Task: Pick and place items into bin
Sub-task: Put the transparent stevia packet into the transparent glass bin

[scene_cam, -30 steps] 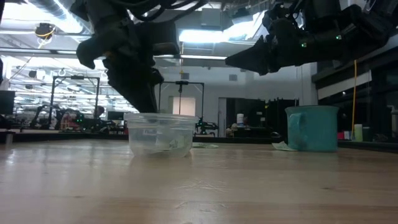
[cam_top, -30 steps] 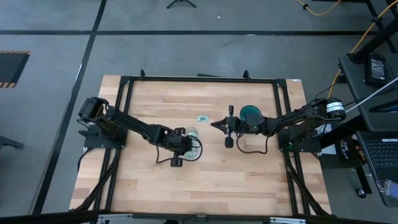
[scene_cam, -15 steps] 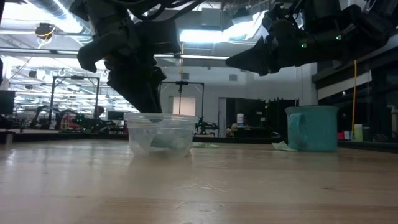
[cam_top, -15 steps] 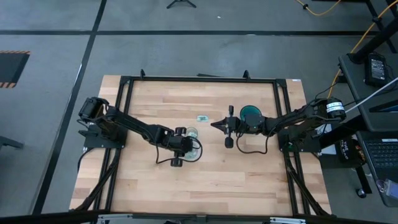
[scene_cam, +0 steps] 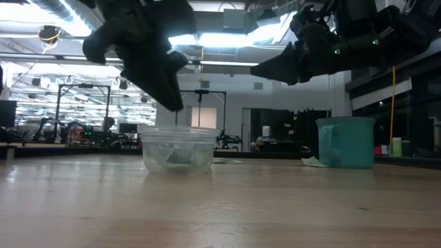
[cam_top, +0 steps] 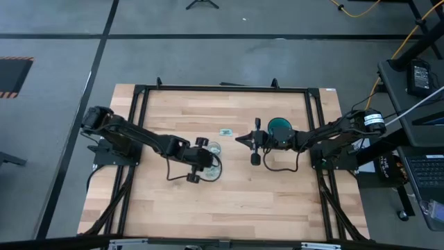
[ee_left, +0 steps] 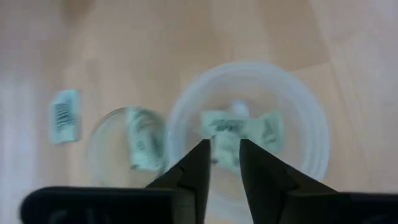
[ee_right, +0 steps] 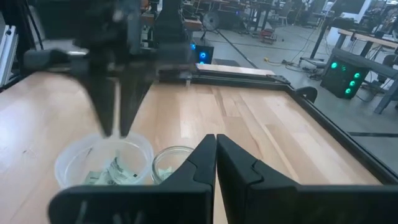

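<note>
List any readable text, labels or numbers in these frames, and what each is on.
None can be read.
Packets in the bin: dark print, too blurred.
Packet on the table beside the bin: barcode-like marks, unreadable.
Packet in the lid: too blurred.
Mug: no marking visible.
Left end effector and right end effector: no labels visible.

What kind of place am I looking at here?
Probably a robotics lab or workshop: a wooden table in a black frame, two arms, one of them working over a clear bin, and more equipment benches behind.
</note>
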You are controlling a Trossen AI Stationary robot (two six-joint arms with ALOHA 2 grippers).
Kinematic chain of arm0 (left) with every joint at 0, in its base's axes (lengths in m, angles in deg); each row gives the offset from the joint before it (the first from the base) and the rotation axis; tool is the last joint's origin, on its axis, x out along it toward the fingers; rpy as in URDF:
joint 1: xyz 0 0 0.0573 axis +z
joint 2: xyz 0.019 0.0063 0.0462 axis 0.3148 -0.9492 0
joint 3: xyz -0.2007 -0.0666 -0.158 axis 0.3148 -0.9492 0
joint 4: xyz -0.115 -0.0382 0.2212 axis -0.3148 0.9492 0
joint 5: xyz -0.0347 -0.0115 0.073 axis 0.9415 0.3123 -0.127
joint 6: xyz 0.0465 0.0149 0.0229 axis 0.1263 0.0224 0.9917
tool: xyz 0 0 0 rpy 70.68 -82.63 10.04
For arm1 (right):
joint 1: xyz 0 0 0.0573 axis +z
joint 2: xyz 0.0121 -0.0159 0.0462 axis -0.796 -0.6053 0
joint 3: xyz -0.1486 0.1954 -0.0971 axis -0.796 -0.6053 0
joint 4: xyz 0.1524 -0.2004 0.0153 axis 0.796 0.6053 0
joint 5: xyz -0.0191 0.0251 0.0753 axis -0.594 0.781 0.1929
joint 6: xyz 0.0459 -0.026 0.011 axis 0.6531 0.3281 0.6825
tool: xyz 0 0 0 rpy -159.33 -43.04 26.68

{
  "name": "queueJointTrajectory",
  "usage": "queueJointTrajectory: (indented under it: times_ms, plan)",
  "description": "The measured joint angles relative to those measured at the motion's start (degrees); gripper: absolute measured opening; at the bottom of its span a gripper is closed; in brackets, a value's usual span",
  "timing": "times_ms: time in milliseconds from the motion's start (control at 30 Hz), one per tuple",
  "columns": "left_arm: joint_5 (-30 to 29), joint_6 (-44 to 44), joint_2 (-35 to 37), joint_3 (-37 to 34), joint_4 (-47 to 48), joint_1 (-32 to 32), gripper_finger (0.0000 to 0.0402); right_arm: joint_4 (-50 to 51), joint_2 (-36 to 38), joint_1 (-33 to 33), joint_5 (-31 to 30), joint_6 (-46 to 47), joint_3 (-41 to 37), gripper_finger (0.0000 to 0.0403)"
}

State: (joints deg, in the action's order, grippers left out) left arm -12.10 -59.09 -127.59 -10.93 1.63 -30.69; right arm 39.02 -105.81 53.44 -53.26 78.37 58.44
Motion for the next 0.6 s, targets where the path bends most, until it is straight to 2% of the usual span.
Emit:
queueJointTrajectory:
  times_ms: [233,367,467,600]
  plan:
    - [-2.7,3.0,9.5,-8.2,-3.1,0.9,0.0008,3.1,0.0,0.0,0.0,1.4,0.0,0.0017]
    - [-2.5,7.2,15.4,-15.7,-12.6,3.0,0.0004,6.0,0.0,0.0,0.0,4.4,0.0,0.0017]
    - [1.1,9.8,19.2,-21.0,-20.8,5.8,0.0001,6.5,0.0,0.0,0.0,3.9,0.0,0.0017]
    - [7.2,11.3,23.1,-26.6,-26.9,10.6,0.0003,5.7,0.0,0.0,-0.1,0.1,0.0,0.0017]
